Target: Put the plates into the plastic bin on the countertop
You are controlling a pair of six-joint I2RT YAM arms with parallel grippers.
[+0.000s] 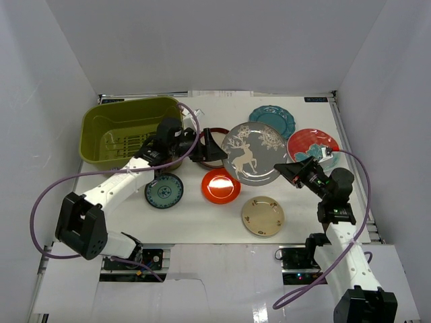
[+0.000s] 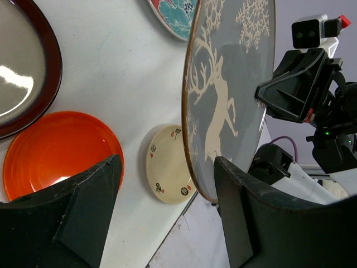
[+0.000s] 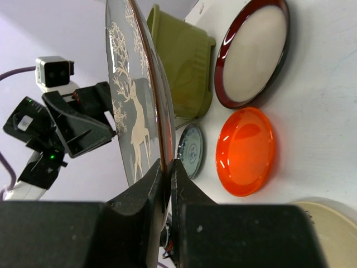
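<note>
My right gripper (image 1: pixel 295 172) is shut on the right rim of the grey deer plate (image 1: pixel 254 153) and holds it tilted up off the countertop (image 1: pixel 202 219). The right wrist view shows the pads (image 3: pixel 159 181) pinching the plate's rim (image 3: pixel 131 100). My left gripper (image 1: pixel 207 147) is open at the plate's left edge. In the left wrist view the plate (image 2: pixel 231 84) stands just inside the right finger (image 2: pixel 251 218), and I cannot tell whether they touch. The olive-green bin (image 1: pixel 128 138) is at the back left and holds no plate.
On the countertop lie the scalloped teal plate (image 1: pixel 272 120), the red flower plate (image 1: pixel 313 143), the orange-red plate (image 1: pixel 221 186), the cream-gold plate (image 1: pixel 262 215) and the small teal plate (image 1: pixel 163 190). The dark-red-rimmed beige plate (image 1: pixel 219 131) shows partly behind the left gripper.
</note>
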